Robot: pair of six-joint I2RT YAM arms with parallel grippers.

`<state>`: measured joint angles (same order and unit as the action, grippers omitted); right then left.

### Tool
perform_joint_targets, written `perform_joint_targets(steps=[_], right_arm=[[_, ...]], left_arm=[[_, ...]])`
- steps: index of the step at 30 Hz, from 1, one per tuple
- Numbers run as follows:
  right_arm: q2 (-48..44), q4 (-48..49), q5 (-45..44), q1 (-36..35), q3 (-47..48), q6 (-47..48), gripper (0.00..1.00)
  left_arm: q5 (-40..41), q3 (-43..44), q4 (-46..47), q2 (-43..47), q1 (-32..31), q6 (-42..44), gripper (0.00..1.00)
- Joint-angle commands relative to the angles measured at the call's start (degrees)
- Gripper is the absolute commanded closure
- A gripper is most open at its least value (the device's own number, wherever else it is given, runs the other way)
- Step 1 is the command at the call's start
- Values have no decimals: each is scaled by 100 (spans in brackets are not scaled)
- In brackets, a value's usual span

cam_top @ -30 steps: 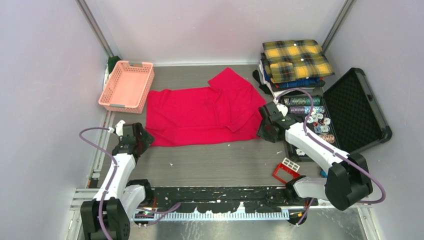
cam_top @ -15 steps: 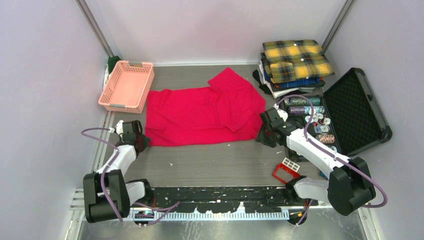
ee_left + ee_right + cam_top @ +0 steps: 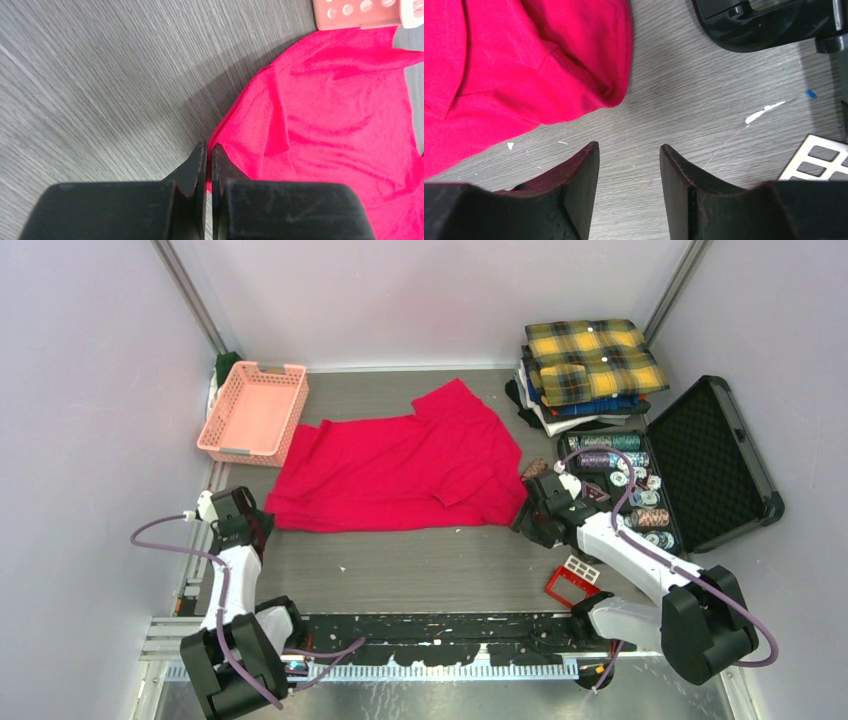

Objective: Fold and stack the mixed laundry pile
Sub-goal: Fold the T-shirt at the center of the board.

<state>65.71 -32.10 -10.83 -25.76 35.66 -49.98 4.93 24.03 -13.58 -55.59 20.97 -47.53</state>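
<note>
On the table the red T-shirt lies spread in the middle. It looks light and soft, so it will probably sag when lifted (best held at the corners). The yellow plaid shirt sits folded on the stack at far right. The left claw is pressed together on the T-shirt's near left corner. The right claw is spread, just beside the near right corner.

Left claw low, angled forward, jaws pinched shut; right claw low, jaws standing apart.

matt cloth red T-shirt, wood-grain table
</note>
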Motion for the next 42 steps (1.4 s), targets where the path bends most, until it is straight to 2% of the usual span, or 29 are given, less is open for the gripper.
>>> perform_joint_targets(steps=[1,10,15,19,22,27,33,35,38,40,41,42], right_arm=[[-41,458,-7,21,-106,-196,47],[752,1203,382,23,-126,108,50],[1153,1255,153,21,169,316,50],[1303,1388,366,23,337,645,49],[1424,1091,5,31,562,836,50],[1720,798,-217,83,871,882,65],[1673,352,-579,79,1076,828,95],[1631,-8,-933,102,1241,770,99],[1563,-392,-1213,288,1427,690,99],[1506,-487,-1228,529,1439,616,93],[1488,-483,-1137,671,1430,617,84],[1474,-481,-1044,797,1433,617,68]], left_arm=[[176,17,-347,308,173,7,100],[-160,-74,-57,-4,200,16,100],[-151,-71,-6,1,197,15,100],[-118,-57,-29,-1,203,28,100],[-82,-70,-24,15,197,33,100],[-71,-87,0,-4,204,16,100],[-37,-74,-25,12,198,15,100],[-5,-61,-59,22,204,21,100],[45,-50,-83,29,201,24,100],[57,-39,-101,23,201,24,100],[48,-39,-106,15,202,24,100],[39,-39,-106,14,197,24,100]])
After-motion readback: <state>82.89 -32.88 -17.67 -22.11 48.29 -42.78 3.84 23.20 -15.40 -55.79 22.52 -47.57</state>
